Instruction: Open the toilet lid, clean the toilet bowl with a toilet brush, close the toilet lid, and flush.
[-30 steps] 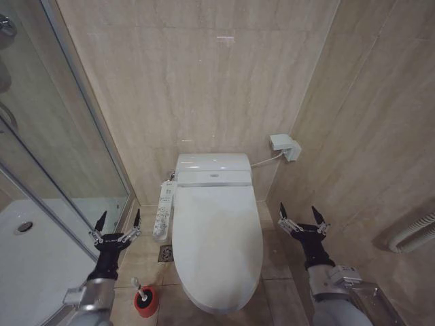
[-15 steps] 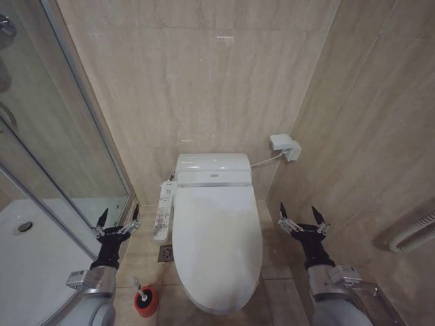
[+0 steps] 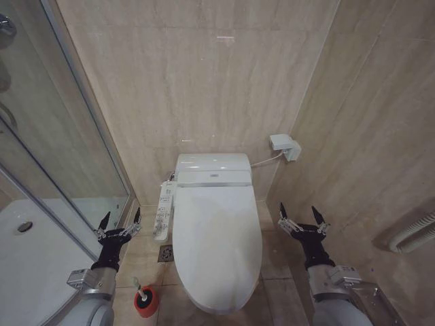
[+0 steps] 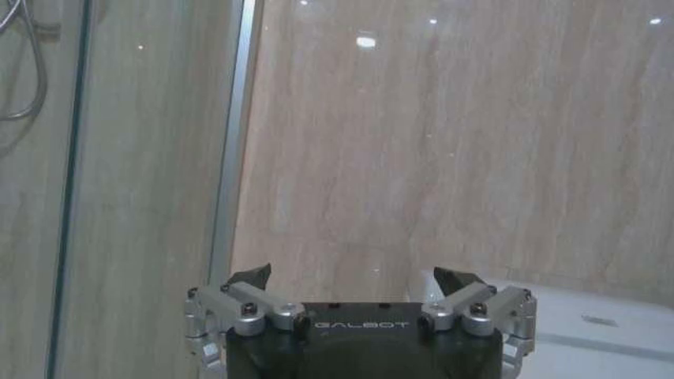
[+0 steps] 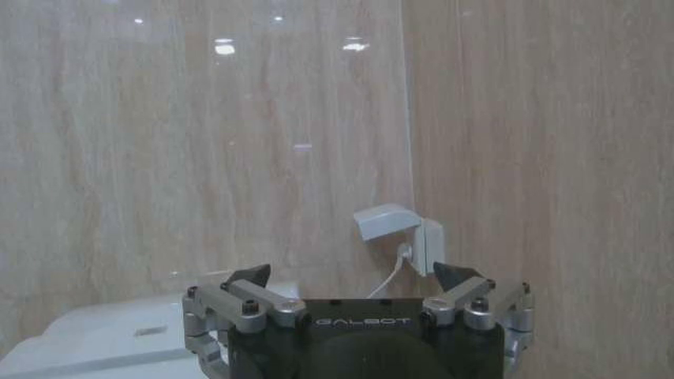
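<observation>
- Two grippers flank the toilet: left gripper beside the shower glass, right gripper near the side wall; both spread wide, grasping nothing.
- Toilet lid down, hiding the bowl.
- Toilet brush upright in red holder cup, floor left of toilet; handle fully in view.
- "GALBOT" reads on left gripper body; side control panel lettering illegible.

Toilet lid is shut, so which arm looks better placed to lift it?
Probably the right. Its end effector is open beside the toilet lid with bare floor between; the left end effector, also open, has the side control panel in its way.
</observation>
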### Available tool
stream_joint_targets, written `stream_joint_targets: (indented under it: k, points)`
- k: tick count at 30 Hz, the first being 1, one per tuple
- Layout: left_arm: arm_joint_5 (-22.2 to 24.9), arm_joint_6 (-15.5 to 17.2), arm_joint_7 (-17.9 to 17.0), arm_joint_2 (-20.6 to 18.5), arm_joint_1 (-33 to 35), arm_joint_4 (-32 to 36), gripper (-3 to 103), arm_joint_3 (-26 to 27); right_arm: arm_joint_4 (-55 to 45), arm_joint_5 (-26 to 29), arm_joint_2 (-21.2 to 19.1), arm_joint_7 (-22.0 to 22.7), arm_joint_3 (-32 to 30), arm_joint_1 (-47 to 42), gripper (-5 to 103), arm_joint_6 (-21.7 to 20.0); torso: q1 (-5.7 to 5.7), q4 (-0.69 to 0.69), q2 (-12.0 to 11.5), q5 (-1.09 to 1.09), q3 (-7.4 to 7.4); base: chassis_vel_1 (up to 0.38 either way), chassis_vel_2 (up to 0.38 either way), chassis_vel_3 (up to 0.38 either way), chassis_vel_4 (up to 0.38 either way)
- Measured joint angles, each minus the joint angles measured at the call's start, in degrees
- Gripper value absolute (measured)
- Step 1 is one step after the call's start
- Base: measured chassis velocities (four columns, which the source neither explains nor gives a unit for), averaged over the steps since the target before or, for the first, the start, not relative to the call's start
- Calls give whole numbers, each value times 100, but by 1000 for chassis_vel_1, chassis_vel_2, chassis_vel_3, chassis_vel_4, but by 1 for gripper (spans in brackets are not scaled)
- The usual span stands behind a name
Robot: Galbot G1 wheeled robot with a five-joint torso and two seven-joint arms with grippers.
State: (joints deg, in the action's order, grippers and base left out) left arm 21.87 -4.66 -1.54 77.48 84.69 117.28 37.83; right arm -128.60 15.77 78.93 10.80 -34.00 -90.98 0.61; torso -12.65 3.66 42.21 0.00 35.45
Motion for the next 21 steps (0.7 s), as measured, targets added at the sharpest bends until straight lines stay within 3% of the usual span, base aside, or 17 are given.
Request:
stream_joint_targets:
  k: [21]
  points:
    - [-121, -122, 11, -22, -51, -113, 100, 7, 0, 0, 0, 0, 0, 0, 100, 0, 1, -1, 1, 0, 0, -15, 14, 18, -16]
